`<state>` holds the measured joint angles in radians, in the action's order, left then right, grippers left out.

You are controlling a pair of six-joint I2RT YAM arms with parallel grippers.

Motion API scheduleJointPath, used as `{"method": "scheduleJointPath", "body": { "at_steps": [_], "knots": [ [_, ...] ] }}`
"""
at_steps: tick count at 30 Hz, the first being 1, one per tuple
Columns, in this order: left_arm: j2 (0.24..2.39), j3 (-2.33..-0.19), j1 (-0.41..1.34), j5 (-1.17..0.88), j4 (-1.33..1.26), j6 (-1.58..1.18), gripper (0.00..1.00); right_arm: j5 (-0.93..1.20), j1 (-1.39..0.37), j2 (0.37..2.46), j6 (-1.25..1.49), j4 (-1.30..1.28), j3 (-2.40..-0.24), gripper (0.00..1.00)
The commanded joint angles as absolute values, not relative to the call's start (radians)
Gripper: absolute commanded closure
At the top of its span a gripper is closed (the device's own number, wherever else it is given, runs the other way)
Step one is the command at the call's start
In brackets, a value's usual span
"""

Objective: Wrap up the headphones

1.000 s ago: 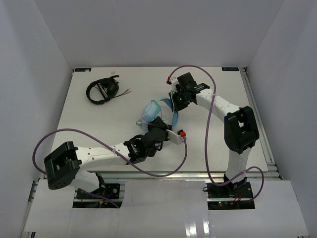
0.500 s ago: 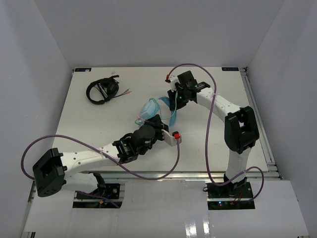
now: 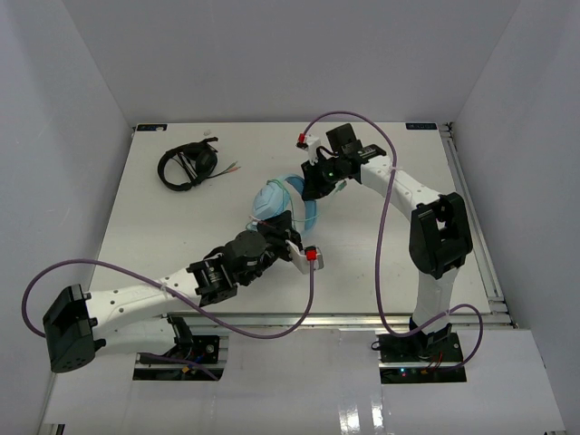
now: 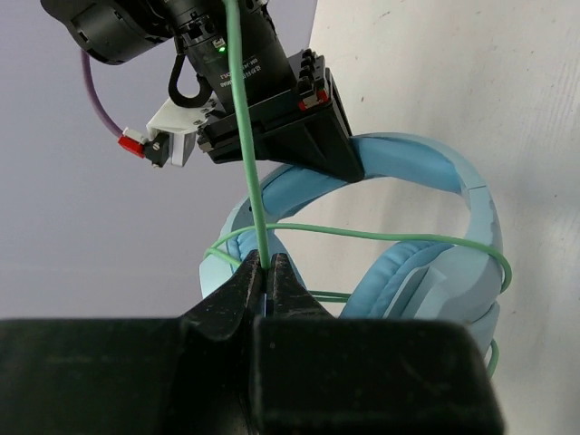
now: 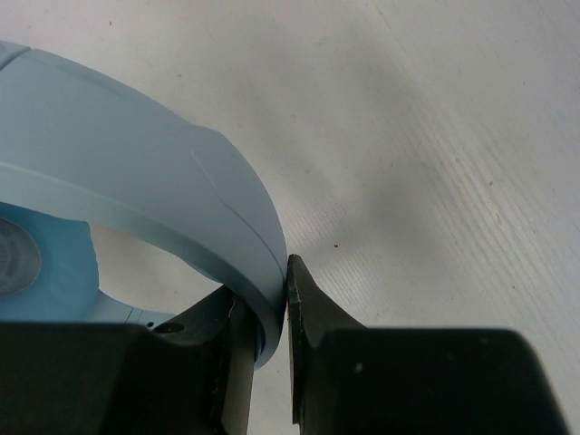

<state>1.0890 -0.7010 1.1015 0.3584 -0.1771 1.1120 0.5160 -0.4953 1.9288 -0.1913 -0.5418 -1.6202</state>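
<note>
The light blue headphones [image 3: 272, 201] are near the middle of the desk [image 3: 390, 263], between the two arms. On their far-right side, the right gripper [image 5: 286, 288] is clamped on the headband [image 5: 136, 181]. On their near side, the left gripper [image 4: 267, 272] pinches the pale green cable [image 4: 243, 136] tight (a loop of it runs around the ear cups [image 4: 408, 272]). Black headphones [image 3: 188, 167] lie well off to their far left.

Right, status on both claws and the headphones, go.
Left claw shut on green cable. Right claw shut on blue headband. Black headphones lie apart, back left.
</note>
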Motion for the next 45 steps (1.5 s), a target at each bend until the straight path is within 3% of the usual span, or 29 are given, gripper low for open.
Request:
{"method": "scheduleJointPath", "body": {
  "at_steps": [1, 13, 24, 27, 29, 34, 45],
  "knots": [
    [1.045, -0.713, 1.106, 0.253, -0.082, 1.079, 1.00, 0.663, -0.477, 1.930, -0.243, -0.546, -1.709, 0.92],
    [1.142, -0.724, 1.104, 0.246, -0.006, 1.111, 1.00, 0.432, -0.488, 1.902, -0.185, -0.532, -1.707, 0.92],
    [1.348, -0.798, 1.096, 0.275, 0.053, 1.150, 0.88, 0.169, -0.508, 1.888, -0.131, -0.498, -1.672, 0.92],
    [1.439, -0.839, 1.083, 0.279, 0.073, 1.139, 0.81, 0.154, -0.506, 1.884, -0.121, -0.482, -1.647, 0.92],
    [1.489, -0.893, 1.072, 0.276, 0.088, 1.124, 0.68, 0.147, -0.508, 1.885, -0.116, -0.475, -1.632, 0.92],
    [1.566, -0.966, 1.065, 0.260, 0.103, 1.095, 0.49, 0.141, -0.500, 1.885, -0.113, -0.469, -1.614, 0.92],
    [1.395, -1.055, 1.099, 0.214, 0.161, 0.871, 0.38, 0.179, -0.405, 1.898, -0.106, -0.460, -1.582, 0.92]
  ]
}}
